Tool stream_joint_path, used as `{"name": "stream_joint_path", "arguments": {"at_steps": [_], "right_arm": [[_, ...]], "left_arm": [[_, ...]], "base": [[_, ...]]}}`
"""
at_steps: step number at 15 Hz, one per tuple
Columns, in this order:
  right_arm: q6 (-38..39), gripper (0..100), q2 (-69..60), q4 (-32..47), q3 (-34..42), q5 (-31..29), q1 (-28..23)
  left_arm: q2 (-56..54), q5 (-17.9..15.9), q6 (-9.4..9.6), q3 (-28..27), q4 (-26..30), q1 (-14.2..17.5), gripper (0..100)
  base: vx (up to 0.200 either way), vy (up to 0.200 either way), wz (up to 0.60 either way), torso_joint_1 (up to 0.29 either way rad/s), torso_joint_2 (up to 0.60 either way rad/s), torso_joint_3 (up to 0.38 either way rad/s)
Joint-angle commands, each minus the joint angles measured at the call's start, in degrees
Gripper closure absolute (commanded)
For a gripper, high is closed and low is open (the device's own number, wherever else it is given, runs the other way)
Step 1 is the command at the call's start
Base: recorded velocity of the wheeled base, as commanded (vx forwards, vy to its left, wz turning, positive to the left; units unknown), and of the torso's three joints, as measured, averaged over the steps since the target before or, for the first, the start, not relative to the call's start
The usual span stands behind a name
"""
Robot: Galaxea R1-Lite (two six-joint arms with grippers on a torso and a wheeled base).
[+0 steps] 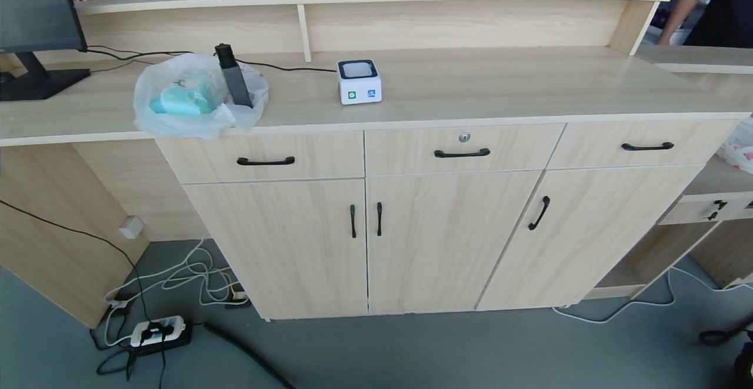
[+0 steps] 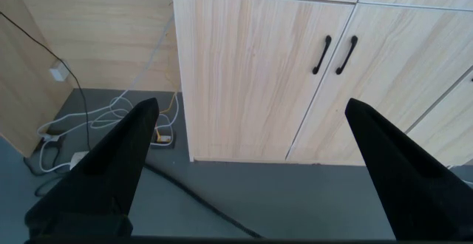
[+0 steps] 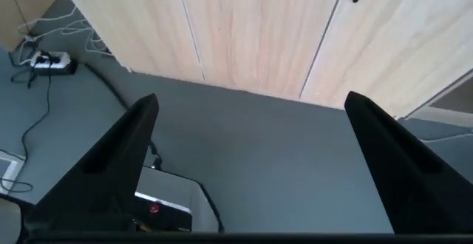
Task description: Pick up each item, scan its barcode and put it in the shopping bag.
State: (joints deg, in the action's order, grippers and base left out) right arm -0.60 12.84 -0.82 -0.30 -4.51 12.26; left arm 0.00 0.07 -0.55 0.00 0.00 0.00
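Left end effector: one, released, its two black fingers spread wide, low before the cabinet doors.
Right end effector: one, released, fingers spread wide, above the grey floor.
Shopping bag: one, translucent plastic, on the left part of the table at its front edge.
Teal item: one, inside the bag, blurred by the plastic, kind unclear.
Dark tall item: one, black-capped, upright, lower part hidden in the bag.
Barcode scanner: one, white cube, on the table near the bag, apart from it.
Drawers: three, over three doors.
Monitor: one, cut off at the edge.
Power strip: one, on the floor among cables.
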Motion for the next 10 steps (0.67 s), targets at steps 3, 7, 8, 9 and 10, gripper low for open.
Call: {"name": "stream_joint_path", "arguments": {"at_steps": [3, 7, 8, 9, 10], "right_arm": [[-1.60, 0, -7.65, 0.55, 0.22, 1.52, -6.02], [-0.55, 0, -7.48, 0.38, 0.30, 1.43, -6.02], [-0.28, 0, -7.30, 0.47, 0.30, 1.35, -6.64], [-0.46, 0, -5.98, 0.47, 0.30, 1.35, -10.33], [-0.72, 0, -6.68, 0.47, 0.30, 1.43, -11.91]], "left_arm": [[0.00, 0.01, -0.15, 0.00, 0.00, 0.00, 0], [0.00, 0.01, -0.15, 0.00, 0.00, 0.00, 0], [0.00, 0.01, -0.15, 0.00, 0.00, 0.00, 0], [0.00, 0.01, -0.07, 0.00, 0.00, 0.09, 0], [0.00, 0.01, -0.07, 0.00, 0.00, 0.00, 0]], "base": [[0.000, 0.000, 0.00, 0.000, 0.00, 0.000], [0.000, 0.000, 0.00, 0.000, 0.00, 0.000], [0.000, 0.000, 0.00, 0.000, 0.00, 0.000], [0.000, 0.000, 0.00, 0.000, 0.00, 0.000], [0.000, 0.000, 0.00, 0.000, 0.00, 0.000]]}}
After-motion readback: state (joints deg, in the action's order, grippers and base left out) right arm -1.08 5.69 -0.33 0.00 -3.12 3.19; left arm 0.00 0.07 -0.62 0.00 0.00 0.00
